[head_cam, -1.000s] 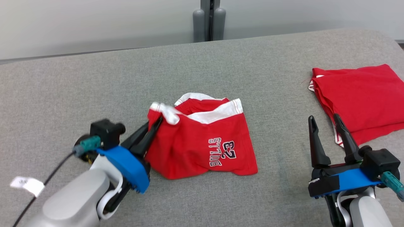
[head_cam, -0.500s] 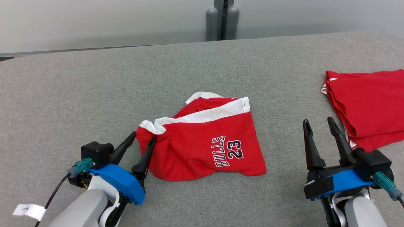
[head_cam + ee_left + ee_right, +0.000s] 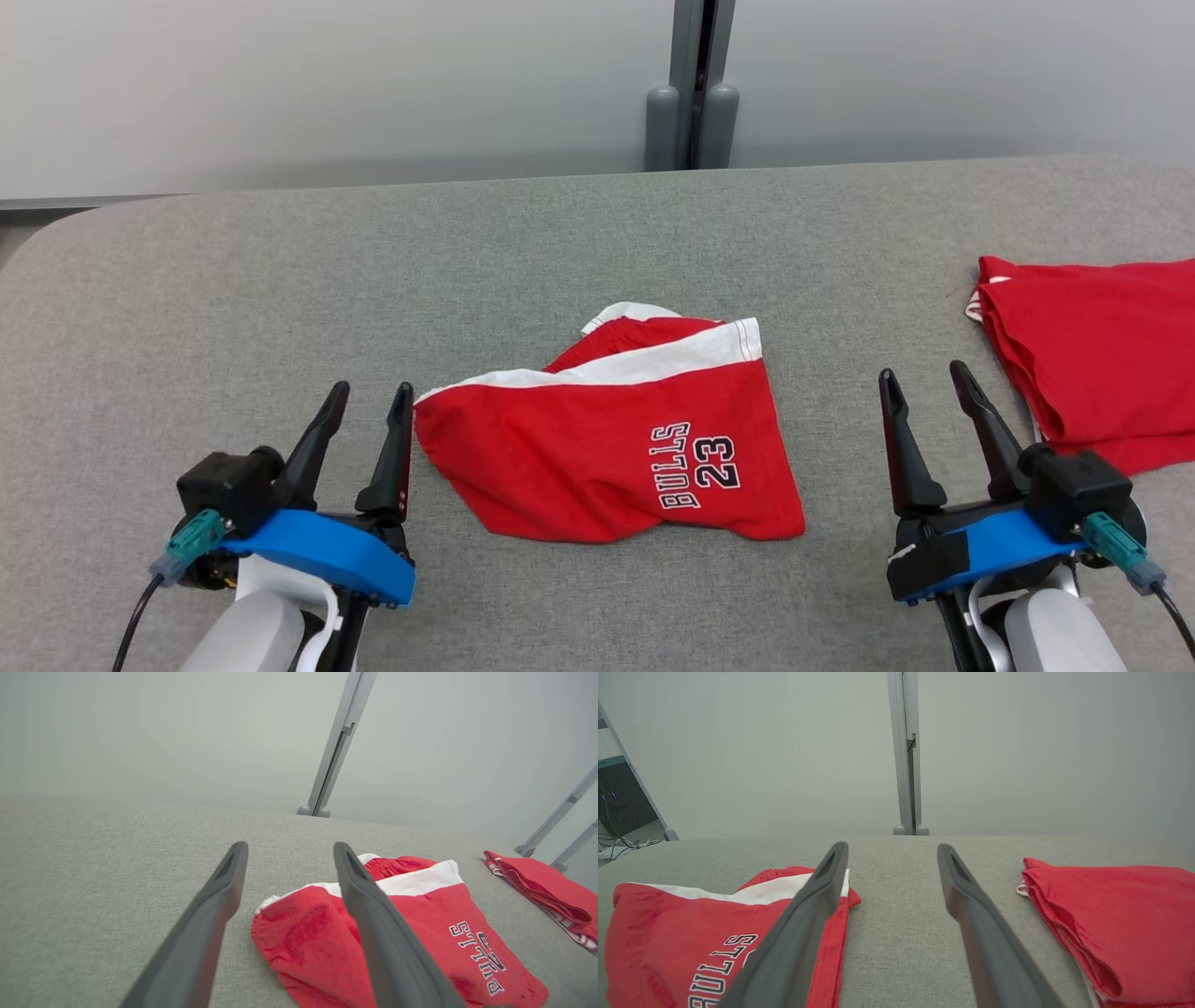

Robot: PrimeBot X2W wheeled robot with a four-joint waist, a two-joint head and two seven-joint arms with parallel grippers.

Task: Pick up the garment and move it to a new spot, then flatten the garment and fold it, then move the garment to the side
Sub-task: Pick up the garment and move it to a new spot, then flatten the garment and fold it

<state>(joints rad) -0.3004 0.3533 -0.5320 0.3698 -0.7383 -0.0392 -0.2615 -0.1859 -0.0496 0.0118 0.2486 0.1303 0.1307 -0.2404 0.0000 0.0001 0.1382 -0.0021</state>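
Shorts (image 3: pixel 597 467) on table (image 3: pixel 233 280), L end effector (image 3: pixel 372 386) spread, R end effector (image 3: pixel 922 370) spread

The folded red cloth (image 3: pixel 1102 364) at the surface's (image 3: pixel 560 243) right edge runs past the head view's edge. In the right wrist view a finger (image 3: pixel 794 933) hides the shorts' (image 3: pixel 668 933) number.

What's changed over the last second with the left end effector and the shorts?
The left end effector released the waistband corner of the red Bulls shorts, opened and drew back toward the robot. The freed corner dropped flat onto the grey table. Unchanged: right end effector open and empty, folded red garment at the right.
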